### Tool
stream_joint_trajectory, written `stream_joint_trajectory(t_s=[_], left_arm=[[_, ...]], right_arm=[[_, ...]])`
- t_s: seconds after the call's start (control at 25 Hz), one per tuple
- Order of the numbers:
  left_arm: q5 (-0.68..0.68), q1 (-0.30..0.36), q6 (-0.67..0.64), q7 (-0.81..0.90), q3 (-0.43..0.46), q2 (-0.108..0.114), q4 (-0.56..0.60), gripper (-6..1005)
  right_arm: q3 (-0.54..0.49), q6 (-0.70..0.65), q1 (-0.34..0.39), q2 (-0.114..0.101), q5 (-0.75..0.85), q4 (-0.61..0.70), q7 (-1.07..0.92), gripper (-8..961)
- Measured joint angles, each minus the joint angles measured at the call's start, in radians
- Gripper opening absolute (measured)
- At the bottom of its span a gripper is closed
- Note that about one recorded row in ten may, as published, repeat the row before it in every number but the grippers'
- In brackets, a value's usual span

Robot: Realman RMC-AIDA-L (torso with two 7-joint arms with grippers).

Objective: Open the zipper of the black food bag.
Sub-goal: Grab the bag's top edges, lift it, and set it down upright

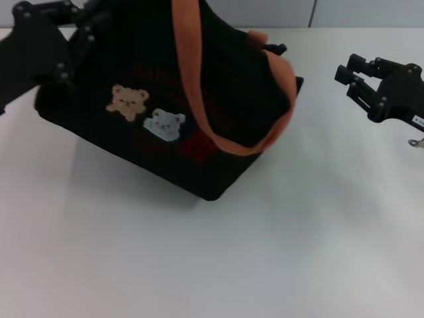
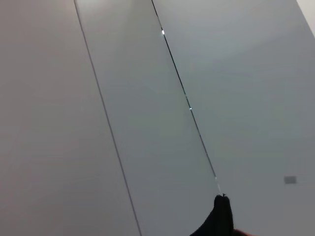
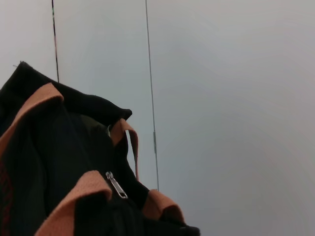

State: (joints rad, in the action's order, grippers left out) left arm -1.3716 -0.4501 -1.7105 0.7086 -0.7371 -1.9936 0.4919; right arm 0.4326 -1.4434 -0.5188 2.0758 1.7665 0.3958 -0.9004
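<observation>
The head view looks down on the black food bag (image 1: 165,112), the right wrist view faces its zipper (image 3: 116,185) closely from the side, and the left wrist view faces wall panels (image 2: 147,118)

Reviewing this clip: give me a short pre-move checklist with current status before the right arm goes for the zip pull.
1. Black food bag on the table, front patches facing the head camera: ok.
2. Left gripper at the bag's far left corner, steadying it: contact looks likely, grip cannot tell.
3. Right gripper free of the bag, off to its right with fingers spread: ok.
4. Metal pull tab in sight in the right wrist view: ok.
5. Orange-brown strap draped over the bag's front, near the pull: not ok, may snag.
6. Zipper position along the top edge: cannot tell.
</observation>
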Motion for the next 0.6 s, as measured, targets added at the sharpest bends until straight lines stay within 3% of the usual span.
stream_joint_trajectory(t_s=[0.36, 0.48, 0.6], left_arm=[[-0.061, 0.0, -0.036, 0.009, -0.005, 0.005, 0.097, 93], [-0.13, -0.016, -0.087, 0.013, -0.007, -0.011, 0.114, 93], [-0.182, -0.039, -0.104, 0.008, -0.007, -0.042, 0.113, 93]], right_arm=[[-0.005, 0.001, 0.001, 0.001, -0.016, -0.008, 0.0, 280], [-0.005, -0.005, 0.005, 0.001, -0.031, -0.006, 0.0, 279], [-0.003, 0.004, 0.006, 0.001, -0.041, -0.003, 0.034, 279]])
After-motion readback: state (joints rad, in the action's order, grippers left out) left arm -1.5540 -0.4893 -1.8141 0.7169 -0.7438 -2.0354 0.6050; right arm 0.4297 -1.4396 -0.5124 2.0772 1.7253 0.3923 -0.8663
